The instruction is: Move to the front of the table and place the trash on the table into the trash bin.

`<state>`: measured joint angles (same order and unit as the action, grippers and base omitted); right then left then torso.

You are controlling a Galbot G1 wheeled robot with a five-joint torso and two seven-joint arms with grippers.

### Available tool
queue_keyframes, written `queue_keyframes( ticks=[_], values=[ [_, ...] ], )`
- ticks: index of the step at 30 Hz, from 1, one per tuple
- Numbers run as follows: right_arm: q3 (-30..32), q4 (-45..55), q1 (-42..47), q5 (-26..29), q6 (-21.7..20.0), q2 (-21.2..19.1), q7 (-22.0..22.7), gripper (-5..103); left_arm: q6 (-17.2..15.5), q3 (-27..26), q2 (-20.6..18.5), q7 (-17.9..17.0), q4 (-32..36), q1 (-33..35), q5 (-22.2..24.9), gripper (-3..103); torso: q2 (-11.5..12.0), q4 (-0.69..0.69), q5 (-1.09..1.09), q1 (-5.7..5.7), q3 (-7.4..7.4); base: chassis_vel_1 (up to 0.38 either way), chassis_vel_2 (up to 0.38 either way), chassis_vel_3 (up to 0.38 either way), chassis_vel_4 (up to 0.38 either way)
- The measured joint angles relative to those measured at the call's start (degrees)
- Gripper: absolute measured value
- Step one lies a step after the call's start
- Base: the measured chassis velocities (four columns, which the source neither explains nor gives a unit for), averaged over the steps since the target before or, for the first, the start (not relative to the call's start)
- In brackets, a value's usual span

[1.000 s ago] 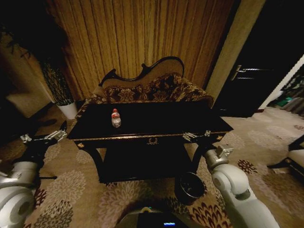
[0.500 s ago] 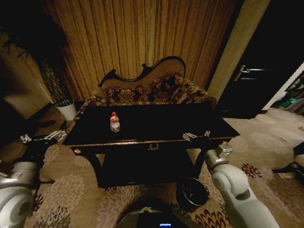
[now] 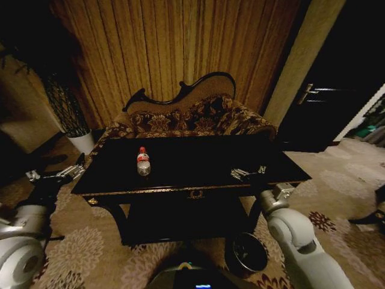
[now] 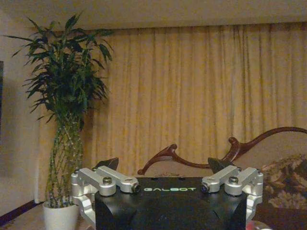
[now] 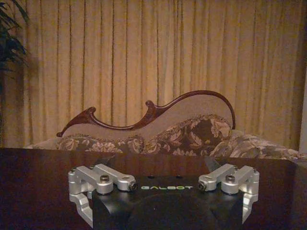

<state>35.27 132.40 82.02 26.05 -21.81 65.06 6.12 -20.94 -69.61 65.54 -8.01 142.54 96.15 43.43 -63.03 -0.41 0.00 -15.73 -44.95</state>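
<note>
Head view: the robot faces the long front edge of the glossy black worktop (image 3: 198, 165), so both arms can reach across it. A clear plastic bottle (image 3: 143, 162) with a red cap lies on its side on the left half, well apart from either pincer. The left pincer (image 3: 77, 166) hangs just outside the left end of the worktop; in the left wrist view its fingers (image 4: 106, 164) stand apart, holding nothing. The right pincer (image 3: 252, 173) hovers over the front right part of the top, likewise spread and unloaded, as the right wrist view confirms. The round dark trash bin (image 3: 246, 253) stands on the carpet beside the right front leg, probably within a short swing of the right arm. Behind stands the floral sofa (image 3: 186, 117)
</note>
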Motion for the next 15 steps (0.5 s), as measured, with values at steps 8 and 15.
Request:
queue_keyframes(
  ticks=[8,15],
  values=[
    [-0.1,-0.1,0.4,0.0,-0.6,0.4,0.0,100,-0.9,2.1,-0.9,-3.5,-0.9,-1.5,0.1,100,0.0,0.0,0.0,0.02,0.02,0.0,0.0,0.0,0.0],
    [-0.1,0.8,0.4,0.4,-0.9,0.6,0.1,100,-7.3,8.7,-4.5,-11.5,-4.6,-6.6,-0.2,100,0.0,-0.02,-0.01,0.01,0.0,0.0,0.0,0.0,0.0]
  ],
)
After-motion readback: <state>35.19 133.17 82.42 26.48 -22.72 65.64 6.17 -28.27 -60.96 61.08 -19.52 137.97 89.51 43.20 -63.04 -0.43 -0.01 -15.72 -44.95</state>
